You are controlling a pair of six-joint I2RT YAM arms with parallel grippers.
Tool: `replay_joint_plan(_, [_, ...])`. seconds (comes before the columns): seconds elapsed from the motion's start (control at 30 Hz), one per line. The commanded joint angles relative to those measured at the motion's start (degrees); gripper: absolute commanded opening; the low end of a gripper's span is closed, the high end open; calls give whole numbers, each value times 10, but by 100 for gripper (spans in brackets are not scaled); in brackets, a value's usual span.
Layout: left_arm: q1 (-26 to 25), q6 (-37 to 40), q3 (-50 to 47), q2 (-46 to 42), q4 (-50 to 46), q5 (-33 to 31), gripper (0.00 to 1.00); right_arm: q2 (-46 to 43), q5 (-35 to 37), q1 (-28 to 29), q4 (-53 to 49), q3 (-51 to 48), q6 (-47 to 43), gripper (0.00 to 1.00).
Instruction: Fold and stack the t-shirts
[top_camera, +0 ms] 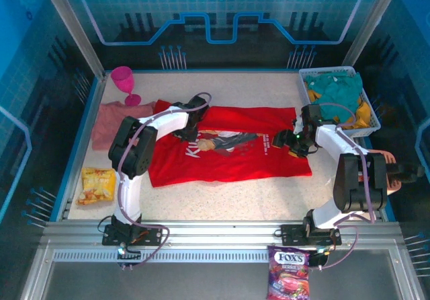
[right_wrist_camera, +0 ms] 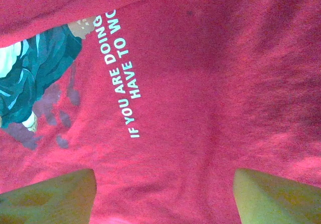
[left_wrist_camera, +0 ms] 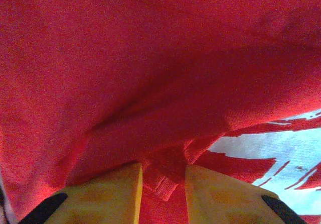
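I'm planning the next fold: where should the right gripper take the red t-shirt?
Probably its right-hand edge, coming down from the right. The red t-shirt lies spread mostly flat, so only an edge offers cloth to pinch, and the open right gripper hovers just inside that edge.

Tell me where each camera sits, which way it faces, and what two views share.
Top external: above and behind the arms, looking down on the table; both arms reach over the red t-shirt.
Left wrist: on the left arm, facing red cloth closely; the left gripper is closing on a fold.
Right wrist: on the right arm, facing the shirt's white lettering; the right gripper stands open.
Shared: top and right wrist views both show the lettering.
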Motion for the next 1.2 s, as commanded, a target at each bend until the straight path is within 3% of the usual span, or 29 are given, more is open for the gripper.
replay_joint_plan(0.0, [5,12,17,18,1,-11,25,1,-9,5,-3,-4,-10,73])
replay_joint_plan(0.57, [4,-6,14,2,-1,4,0,3,-8,6,-5,3,-9,72])
replay_joint_plan(0.77, [4,-26,14,-11,-21,32,0,5,-9,5,-7,5,-9,71])
replay_joint_plan(0.97, [3,-70,9,-45,-47,100,0,5,-10,5,-5,4,-8,71])
replay_joint_plan(1.17, [-6,-93,2,-63,-67,93,0,5,-12,5,-4,1,-8,71])
